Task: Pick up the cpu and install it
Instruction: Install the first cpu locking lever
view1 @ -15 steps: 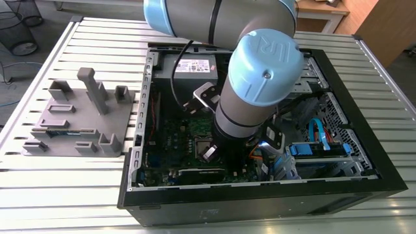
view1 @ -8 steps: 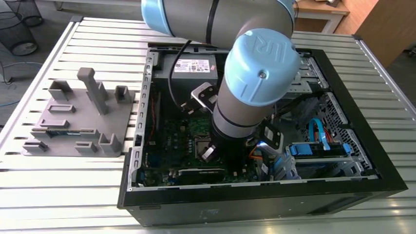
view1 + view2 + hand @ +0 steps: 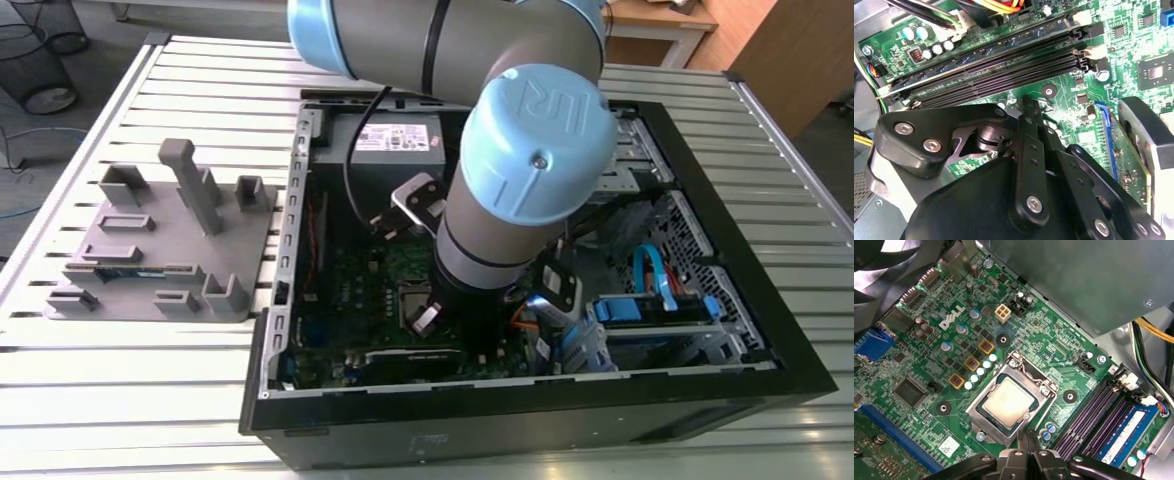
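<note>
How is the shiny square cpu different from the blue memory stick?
The cpu is square and shiny silver; the memory stick is long, thin and blue. The cpu lies flat inside the socket frame; the memory stick stands on edge in a slot. Both sit on the green motherboard.

The cpu (image 3: 1006, 402) shows a satin, brushed-metal lid inside a bright silvery metal socket frame (image 3: 980, 412) on the glossy green motherboard (image 3: 1054, 340); the hand (image 3: 1027, 436) is matt black.

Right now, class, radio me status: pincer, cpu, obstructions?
Pincer shut, empty, at socket edge. Cpu lying in socket. Nothing between them.
</note>
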`<state>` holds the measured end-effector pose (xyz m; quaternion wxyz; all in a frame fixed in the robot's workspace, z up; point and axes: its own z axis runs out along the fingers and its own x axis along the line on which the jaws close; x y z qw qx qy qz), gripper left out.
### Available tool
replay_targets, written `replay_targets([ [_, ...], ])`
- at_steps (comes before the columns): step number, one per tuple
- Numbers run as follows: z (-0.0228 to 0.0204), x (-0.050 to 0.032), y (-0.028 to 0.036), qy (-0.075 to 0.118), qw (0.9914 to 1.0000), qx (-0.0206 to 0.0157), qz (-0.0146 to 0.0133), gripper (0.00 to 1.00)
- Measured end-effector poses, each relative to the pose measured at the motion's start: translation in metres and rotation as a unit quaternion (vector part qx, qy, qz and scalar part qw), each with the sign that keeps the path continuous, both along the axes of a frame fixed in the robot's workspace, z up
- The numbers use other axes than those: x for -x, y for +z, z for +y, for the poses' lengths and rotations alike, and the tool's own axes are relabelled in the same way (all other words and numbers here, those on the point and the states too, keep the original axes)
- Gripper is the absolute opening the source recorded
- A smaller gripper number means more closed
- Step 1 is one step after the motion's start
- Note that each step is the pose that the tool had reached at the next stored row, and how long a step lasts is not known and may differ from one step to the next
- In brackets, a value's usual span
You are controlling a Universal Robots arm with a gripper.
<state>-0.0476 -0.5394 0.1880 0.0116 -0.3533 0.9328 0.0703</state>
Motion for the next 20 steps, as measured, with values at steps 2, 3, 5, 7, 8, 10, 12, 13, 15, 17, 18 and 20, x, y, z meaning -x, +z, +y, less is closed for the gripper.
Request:
replay_targets([
  [2,-0.001,-0.0001,0.0001,0.0,1.0,0.0001,0.0,0.11],
  [3,-0.0011,-0.0001,0.0001,0.0,1.0,0.0001,0.0,0.11],
  [5,-0.001,-0.0001,0.0001,0.0,1.0,0.0,0.0,0.11],
  [7,-0.0011,-0.0001,0.0,0.0,1.0,-0.0001,-0.0001,0.11],
  [8,-0.0016,-0.0001,-0.0001,0.0,1.0,-0.0002,-0.0001,0.11],
  [10,-0.003,-0.0001,0.0,0.0,1.0,-0.0001,0.0,0.11],
  [12,-0.0044,-0.0001,0.0,0.0,1.0,0.0,-0.0001,0.11],
  [13,-0.0047,0.0,0.0001,0.0,1.0,0.0001,0.0,0.11],
  [15,-0.0047,0.0006,-0.0001,0.0,1.0,0.0001,-0.0014,0.11],
  [17,-0.0048,0.0016,-0.0002,0.0,1.0,-0.0003,-0.0029,0.11],
  [18,-0.0048,0.0022,-0.0001,0.0,0.99999,-0.0009,-0.0034,0.11],
  [20,-0.0052,0.0031,-0.0003,0.0,0.99999,-0.0024,-0.0046,0.11],
])
